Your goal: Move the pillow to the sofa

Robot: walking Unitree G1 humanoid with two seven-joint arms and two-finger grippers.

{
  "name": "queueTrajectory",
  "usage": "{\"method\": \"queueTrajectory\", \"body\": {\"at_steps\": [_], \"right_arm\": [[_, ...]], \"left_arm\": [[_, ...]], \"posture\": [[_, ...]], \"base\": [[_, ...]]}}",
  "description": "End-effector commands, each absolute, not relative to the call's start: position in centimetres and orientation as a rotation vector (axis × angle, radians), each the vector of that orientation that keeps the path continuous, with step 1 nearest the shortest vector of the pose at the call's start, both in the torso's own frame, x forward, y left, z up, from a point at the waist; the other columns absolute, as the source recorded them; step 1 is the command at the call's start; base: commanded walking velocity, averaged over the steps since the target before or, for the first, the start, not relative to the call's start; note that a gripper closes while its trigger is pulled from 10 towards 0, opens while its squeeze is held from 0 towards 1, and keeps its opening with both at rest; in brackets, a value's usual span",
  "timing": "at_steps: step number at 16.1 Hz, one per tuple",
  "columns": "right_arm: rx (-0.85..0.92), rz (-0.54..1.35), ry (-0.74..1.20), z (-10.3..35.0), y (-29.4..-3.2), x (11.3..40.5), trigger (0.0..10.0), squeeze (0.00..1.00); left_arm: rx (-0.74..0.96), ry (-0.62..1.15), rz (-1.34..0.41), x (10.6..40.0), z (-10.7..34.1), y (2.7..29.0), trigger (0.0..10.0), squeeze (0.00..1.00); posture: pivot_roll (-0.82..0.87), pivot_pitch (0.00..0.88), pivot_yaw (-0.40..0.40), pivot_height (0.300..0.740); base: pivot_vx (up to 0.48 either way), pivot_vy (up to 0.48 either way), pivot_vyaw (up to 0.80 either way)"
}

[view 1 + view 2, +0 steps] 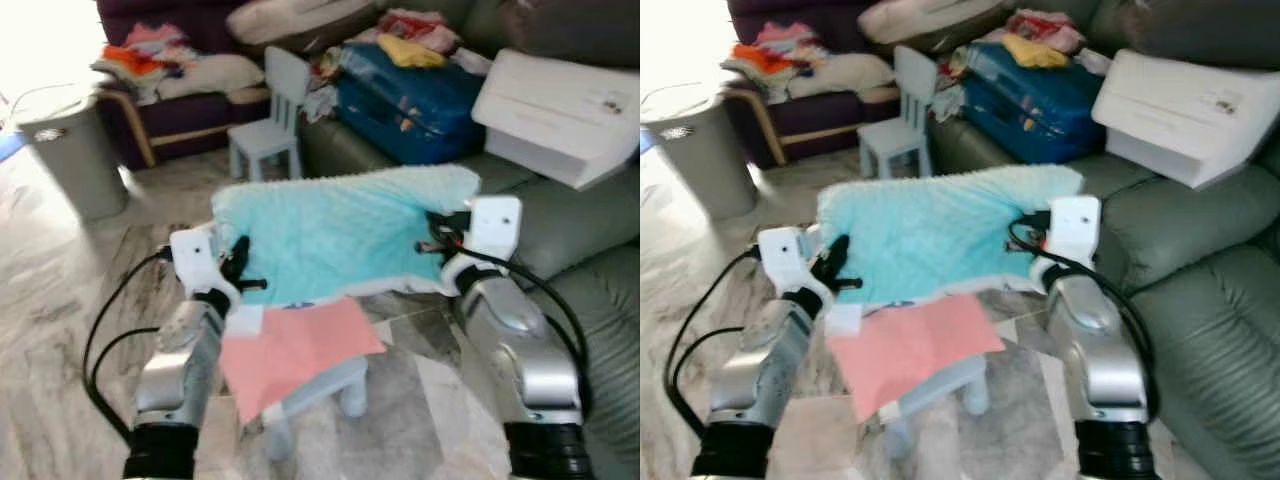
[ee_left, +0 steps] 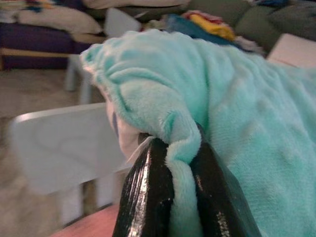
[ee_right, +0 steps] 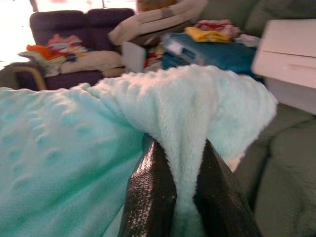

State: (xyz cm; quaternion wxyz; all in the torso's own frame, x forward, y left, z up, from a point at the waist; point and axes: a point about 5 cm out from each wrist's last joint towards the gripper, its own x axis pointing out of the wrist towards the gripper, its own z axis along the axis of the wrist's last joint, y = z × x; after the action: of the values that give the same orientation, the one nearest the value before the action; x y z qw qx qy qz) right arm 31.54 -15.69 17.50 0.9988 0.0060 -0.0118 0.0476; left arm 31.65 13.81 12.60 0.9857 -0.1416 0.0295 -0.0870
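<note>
A turquoise plush pillow (image 1: 340, 235) hangs in the air between both arms, above a small pale-blue stool (image 1: 320, 392) draped with a pink cloth (image 1: 295, 352). The left gripper (image 1: 240, 270) is clenched on the pillow's left edge, and the right gripper (image 1: 432, 237) is clenched on its right edge. The floor (image 1: 60, 300) is marbled tile. Just beside the pillow on the right stands a grey-green leather sofa (image 1: 590, 250) carrying a white box (image 1: 560, 110) and a blue suitcase (image 1: 410, 100). Beyond are a child's chair (image 1: 270, 115), a grey bin (image 1: 70, 150) and a purple couch (image 1: 170, 100) heaped with clothes.
</note>
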Motion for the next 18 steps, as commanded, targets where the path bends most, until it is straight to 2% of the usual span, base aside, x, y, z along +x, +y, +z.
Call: {"method": "queueTrajectory", "body": {"at_steps": [1,8,18], "right_arm": [[0.009,0.078,-0.049,18.22,-16.22,31.51,10.0,0.00],[0.007,0.083,-0.047,18.34,-16.20,31.60,10.0,0.00],[0.004,0.082,-0.043,18.32,-16.22,31.51,10.0,0.00]], "left_arm": [[-0.287,0.032,-0.203,31.75,13.33,13.06,10.0,0.00],[-0.294,0.035,-0.205,31.58,13.12,12.89,10.0,0.00],[-0.299,0.037,-0.213,31.50,13.03,12.80,10.0,0.00]], "posture": [[-0.10,0.000,0.010,0.740],[-0.10,0.000,0.004,0.740],[-0.10,0.000,0.005,0.740]], "base": [[0.281,-0.251,-0.48],[0.282,-0.248,-0.63],[0.310,0.000,-0.77]]}}
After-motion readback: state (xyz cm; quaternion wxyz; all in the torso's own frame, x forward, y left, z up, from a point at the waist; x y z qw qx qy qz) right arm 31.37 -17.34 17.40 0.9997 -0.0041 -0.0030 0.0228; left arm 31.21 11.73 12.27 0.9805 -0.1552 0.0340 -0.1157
